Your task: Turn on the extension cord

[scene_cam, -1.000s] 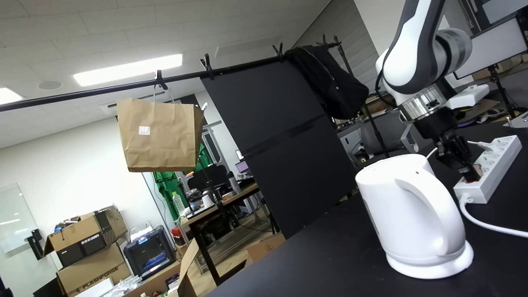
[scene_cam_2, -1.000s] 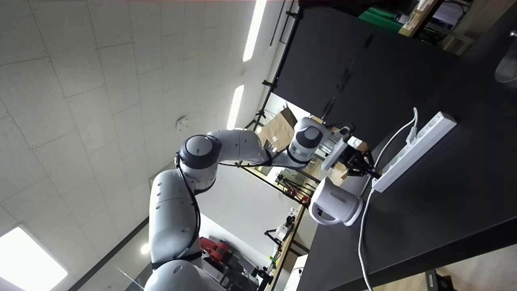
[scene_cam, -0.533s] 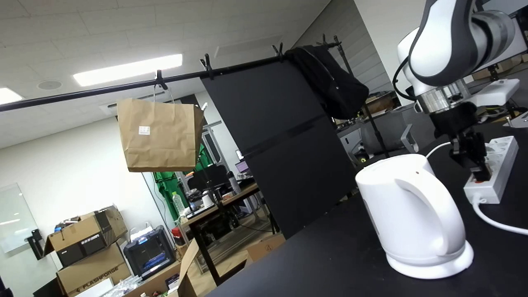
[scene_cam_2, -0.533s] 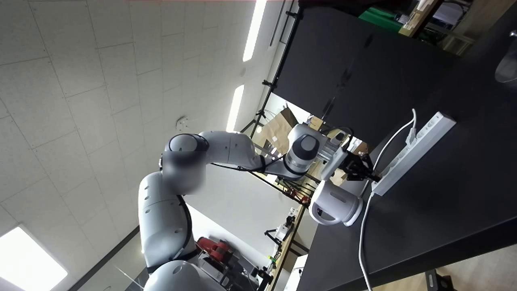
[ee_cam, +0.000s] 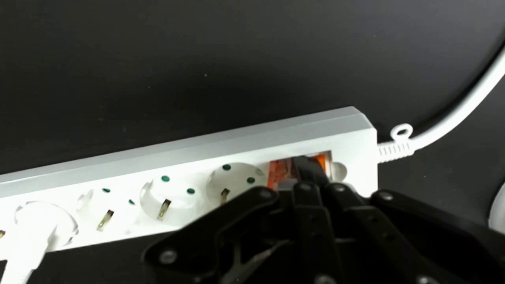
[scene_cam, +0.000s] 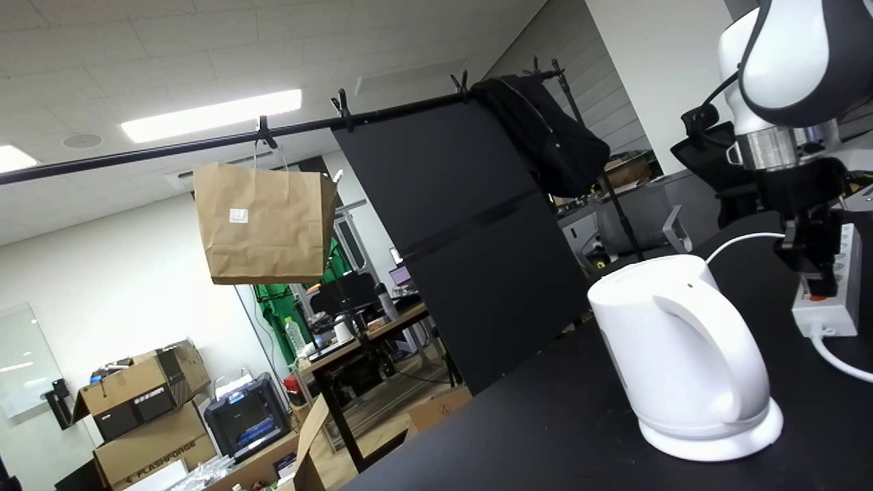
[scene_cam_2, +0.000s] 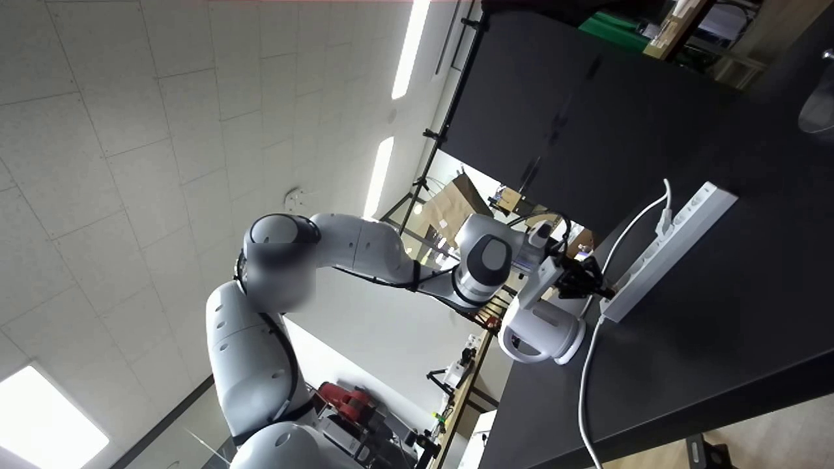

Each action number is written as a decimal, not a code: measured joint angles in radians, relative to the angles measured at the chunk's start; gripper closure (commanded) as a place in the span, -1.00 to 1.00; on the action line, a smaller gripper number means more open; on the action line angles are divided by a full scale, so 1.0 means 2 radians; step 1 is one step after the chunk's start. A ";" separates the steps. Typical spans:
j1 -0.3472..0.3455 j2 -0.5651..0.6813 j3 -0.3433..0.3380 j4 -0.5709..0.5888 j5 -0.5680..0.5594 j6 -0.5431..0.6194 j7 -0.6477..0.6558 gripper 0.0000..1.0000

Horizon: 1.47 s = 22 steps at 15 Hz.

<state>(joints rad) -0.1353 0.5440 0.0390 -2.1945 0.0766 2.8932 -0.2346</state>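
The extension cord, a long flat white power strip, lies on the black table in the wrist view (ee_cam: 197,152) and in both exterior views (scene_cam: 827,318) (scene_cam_2: 671,251). Its orange-red switch (ee_cam: 278,170) is at the cable end and also shows in an exterior view (scene_cam: 817,298). My gripper (ee_cam: 309,167) is shut with nothing between its fingers. Its dark fingertips are over the switch, covering its middle and right part, and appear to touch it. The gripper is also at the strip's switch end in both exterior views (scene_cam: 824,283) (scene_cam_2: 609,292). Whether the switch is pressed cannot be told.
A white kettle (scene_cam: 682,354) stands on the table beside the strip's switch end, also in an exterior view (scene_cam_2: 541,326). A white plug (ee_cam: 29,236) sits in one socket. The strip's white cable (ee_cam: 469,106) curves away from the switch end.
The arm and gripper have moved toward the right in an exterior view, and the wrist has become more upright. The strip's switch end has shifted along with the fingertips. The gripper stays shut.
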 measured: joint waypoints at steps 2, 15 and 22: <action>-0.003 -0.003 0.004 -0.017 0.004 0.032 0.006 1.00; -0.033 -0.004 0.031 -0.011 0.001 0.004 -0.003 1.00; -0.015 -0.004 0.015 -0.009 -0.015 0.000 -0.007 1.00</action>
<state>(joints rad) -0.1654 0.5366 0.0692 -2.2122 0.0474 2.8933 -0.2485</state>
